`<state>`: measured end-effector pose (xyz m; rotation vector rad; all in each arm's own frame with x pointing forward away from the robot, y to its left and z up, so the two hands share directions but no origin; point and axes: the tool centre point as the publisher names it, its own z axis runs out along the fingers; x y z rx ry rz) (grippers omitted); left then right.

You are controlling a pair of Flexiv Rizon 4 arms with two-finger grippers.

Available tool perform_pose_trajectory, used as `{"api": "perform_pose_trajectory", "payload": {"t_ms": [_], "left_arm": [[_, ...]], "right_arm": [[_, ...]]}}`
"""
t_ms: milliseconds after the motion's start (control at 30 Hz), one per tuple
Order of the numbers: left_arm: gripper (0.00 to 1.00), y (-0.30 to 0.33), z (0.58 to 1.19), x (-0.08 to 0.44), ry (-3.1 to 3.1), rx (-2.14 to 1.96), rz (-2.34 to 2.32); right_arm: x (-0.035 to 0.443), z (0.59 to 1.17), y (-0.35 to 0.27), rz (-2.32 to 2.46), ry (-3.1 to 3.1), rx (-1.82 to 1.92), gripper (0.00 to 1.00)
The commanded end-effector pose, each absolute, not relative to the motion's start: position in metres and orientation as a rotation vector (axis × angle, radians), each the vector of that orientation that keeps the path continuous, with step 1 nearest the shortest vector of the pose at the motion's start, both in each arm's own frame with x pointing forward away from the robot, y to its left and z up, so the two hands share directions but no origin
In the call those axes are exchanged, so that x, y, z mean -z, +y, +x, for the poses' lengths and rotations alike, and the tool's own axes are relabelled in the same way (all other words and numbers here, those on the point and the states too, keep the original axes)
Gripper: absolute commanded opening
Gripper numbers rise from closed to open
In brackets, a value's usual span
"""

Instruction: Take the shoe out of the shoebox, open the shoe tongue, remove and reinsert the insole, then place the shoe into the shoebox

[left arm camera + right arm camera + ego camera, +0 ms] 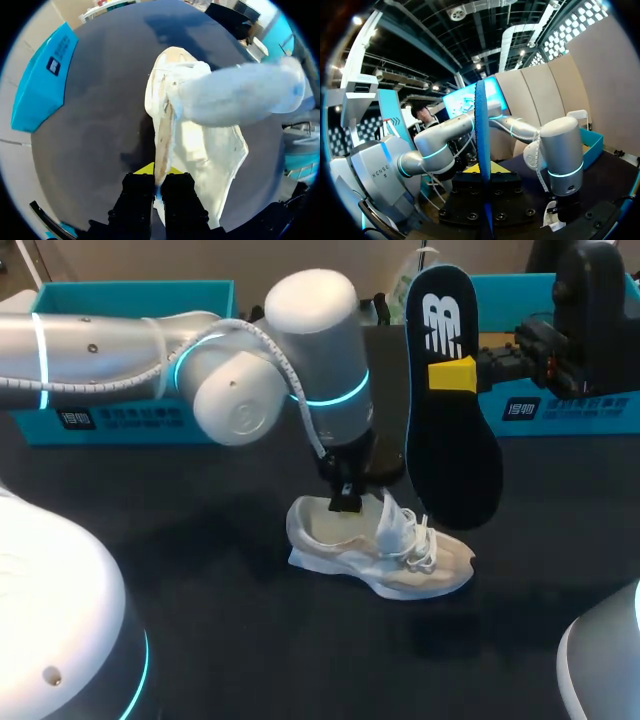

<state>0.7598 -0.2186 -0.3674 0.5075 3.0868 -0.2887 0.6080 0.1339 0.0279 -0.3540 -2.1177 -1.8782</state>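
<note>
Pinching the rim of the shoe's (200, 145) opening, the left gripper (158, 175) has its two fingers drawn close on either side of the pale wall. Their yellow tips are mostly hidden behind it. In the head view the fingers show plainly below that arm's wrist. The shoe rests on the dark table (180, 620), laces loose. The right gripper (481, 170) is clamped on the dark insole (452, 450), held upright in the air. Its own wrist view shows the insole only edge-on between the tips, and in the head view one finger is hidden behind it. Ahead of the left gripper the shoe's tongue is only a pale blur across the shoe.
</note>
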Motion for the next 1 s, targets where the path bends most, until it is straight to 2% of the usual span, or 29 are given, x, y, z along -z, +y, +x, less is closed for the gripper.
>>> {"api": "perform_pose_trajectory", "payload": {"t_ms": [33,367,833,1000], "left_arm": [[0.00,-0.200,0.755,0.343,3.052,0.345,0.596],[0.00,-0.189,0.740,0.308,2.885,0.473,1.118],[0.00,-0.186,0.740,0.303,2.802,0.555,1.042],[0.00,-0.184,0.739,0.294,2.711,0.526,1.346]], "right_arm": [[-0.028,0.610,0.136,-0.352,-2.119,1.873,0.00],[-0.028,0.610,0.136,-0.352,-2.119,1.873,0.00],[-0.028,0.610,0.136,-0.352,-2.119,1.873,0.00],[-0.028,0.610,0.136,-0.352,-2.119,1.873,0.00]]}}
